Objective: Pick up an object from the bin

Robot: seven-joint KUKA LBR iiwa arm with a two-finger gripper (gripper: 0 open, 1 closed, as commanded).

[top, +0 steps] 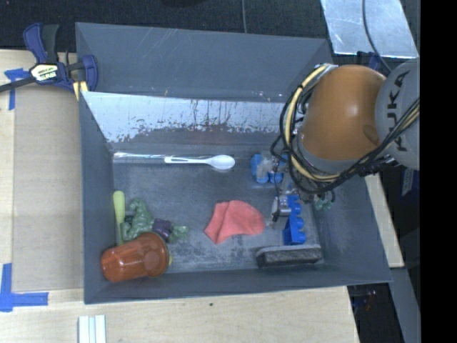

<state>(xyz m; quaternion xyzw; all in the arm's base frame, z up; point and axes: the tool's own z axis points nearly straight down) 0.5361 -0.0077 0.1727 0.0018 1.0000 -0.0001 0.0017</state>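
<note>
Nearest me, a dark grey block [288, 256] is lying along the near wall of the bin [214, 281]. Just behind it, a blue plastic piece [293, 230] is sitting on the right of the floor, directly under the gripper [286, 207]. I am taking that blue piece as the thing to lift. It is looking stiff, light and smooth, so I am expecting it to slip unless it is taken across its narrow sides. The wrist's orange cover [343, 113] is blocking my view, so I cannot tell whether the gripper is released or clenched, or whether it is touching the piece. Left of it, a crumpled red cloth [234, 221] is lying apart, soft and easy to pinch at a fold. Farther left, an orange-brown jar [136, 258] is resting on its side against a green toy [139, 219]. Toward the far wall, a white plastic spoon [207, 162] is lying beside a second blue thing [260, 168], which is too hidden to name.
</note>
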